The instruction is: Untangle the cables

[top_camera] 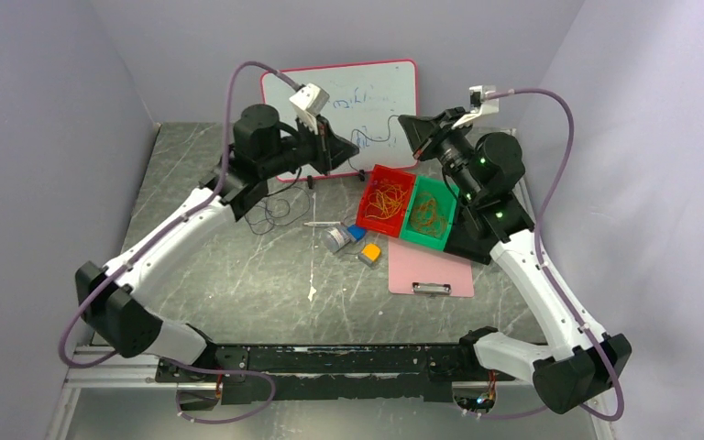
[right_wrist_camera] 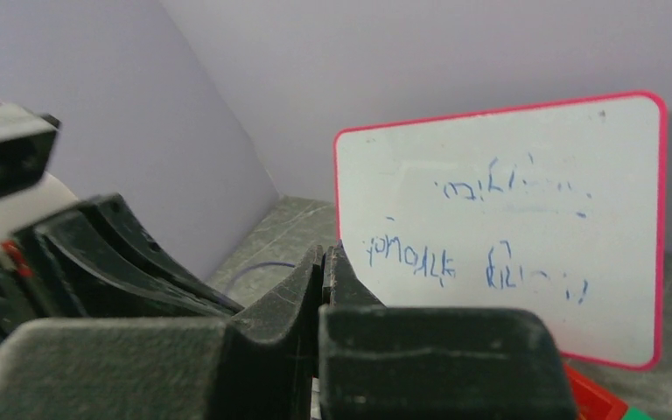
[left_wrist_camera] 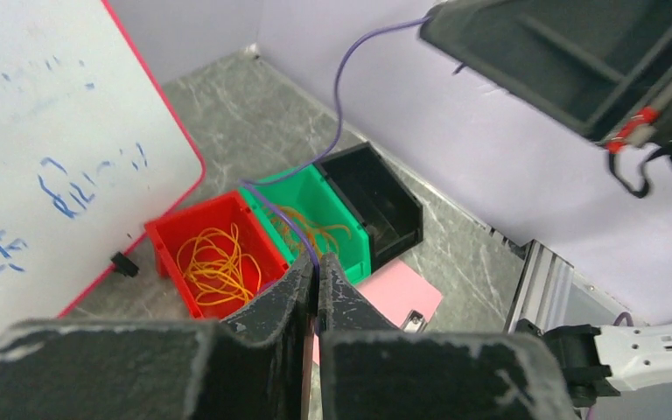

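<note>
Where the cables are: one thin purple cable (left_wrist_camera: 339,96) hangs in the air between my two grippers. More dark loops (top_camera: 270,209) lie on the table (top_camera: 238,275) under the left arm. Orange and yellowish cables sit in the red bin (left_wrist_camera: 164,241) and the green bin (left_wrist_camera: 350,254).

Lie of the purple cable: it runs roughly left to right in front of the whiteboard (right_wrist_camera: 507,175), sagging over the bins. From the left wrist it rises from my fingertips up and to the right, to the tip of the other gripper.

Left gripper (left_wrist_camera: 315,276): fingers pressed together, with the purple cable coming out from between the tips, so I read it as pinched on that cable.

Right gripper (right_wrist_camera: 324,262): fingers closed with no gap. The left wrist view shows the cable ending at its tip, so I take it to be holding the far end.

Nearer arm: each arm has one end, and the left is closer to the loops on the table.

Unclear: I cannot tell whether the loops on the table join the held cable.

What the next move turns on: I judge that drawing the two ends apart along that left-right line would take up the slack.
</note>
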`<state>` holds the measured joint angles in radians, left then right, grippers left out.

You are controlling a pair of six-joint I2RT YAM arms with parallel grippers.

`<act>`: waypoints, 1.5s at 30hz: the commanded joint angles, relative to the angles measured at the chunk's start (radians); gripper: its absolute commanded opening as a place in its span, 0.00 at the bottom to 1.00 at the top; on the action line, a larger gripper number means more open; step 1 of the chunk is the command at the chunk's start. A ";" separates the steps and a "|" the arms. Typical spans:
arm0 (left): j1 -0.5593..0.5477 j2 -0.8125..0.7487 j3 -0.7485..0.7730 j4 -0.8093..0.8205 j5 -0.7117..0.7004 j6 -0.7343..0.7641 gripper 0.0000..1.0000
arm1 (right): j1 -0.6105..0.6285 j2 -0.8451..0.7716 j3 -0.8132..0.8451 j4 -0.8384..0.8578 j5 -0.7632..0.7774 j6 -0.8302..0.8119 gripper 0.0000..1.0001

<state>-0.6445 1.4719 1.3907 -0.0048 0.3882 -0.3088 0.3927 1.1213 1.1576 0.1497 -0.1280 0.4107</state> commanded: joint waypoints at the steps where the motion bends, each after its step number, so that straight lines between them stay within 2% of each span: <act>1: 0.006 -0.065 0.107 -0.194 0.029 0.059 0.07 | 0.002 -0.005 0.063 0.037 -0.112 -0.079 0.00; 4: 0.016 -0.075 0.182 -0.277 0.036 0.057 0.07 | 0.002 0.005 0.077 0.042 -0.182 -0.086 0.00; 9: 0.021 -0.068 0.295 -0.459 -0.041 0.068 0.07 | 0.002 0.027 0.091 0.068 -0.296 -0.075 0.00; 15: 0.035 -0.134 0.250 -0.539 -0.091 0.072 0.07 | 0.004 0.087 0.103 0.101 -0.486 -0.039 0.00; 19: 0.046 -0.196 0.137 -0.542 -0.127 0.034 0.07 | 0.038 0.146 0.109 0.084 -0.573 -0.054 0.00; 24: 0.050 -0.306 -0.101 -0.504 -0.186 -0.090 0.07 | 0.241 0.238 0.147 -0.179 -0.418 -0.287 0.00; 32: 0.050 -0.448 -0.530 -0.406 -0.334 -0.299 0.08 | 0.365 0.289 -0.046 -0.093 -0.375 -0.255 0.00; 38: 0.051 -0.445 -0.674 -0.364 -0.380 -0.355 0.32 | 0.422 0.341 -0.128 -0.080 -0.278 -0.228 0.00; 45: 0.050 -0.483 -0.744 -0.382 -0.458 -0.423 0.50 | 0.429 0.435 -0.178 -0.027 -0.149 -0.136 0.00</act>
<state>-0.5991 1.0382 0.6823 -0.4267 0.0025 -0.6708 0.8192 1.5074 1.0126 0.0628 -0.3744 0.2150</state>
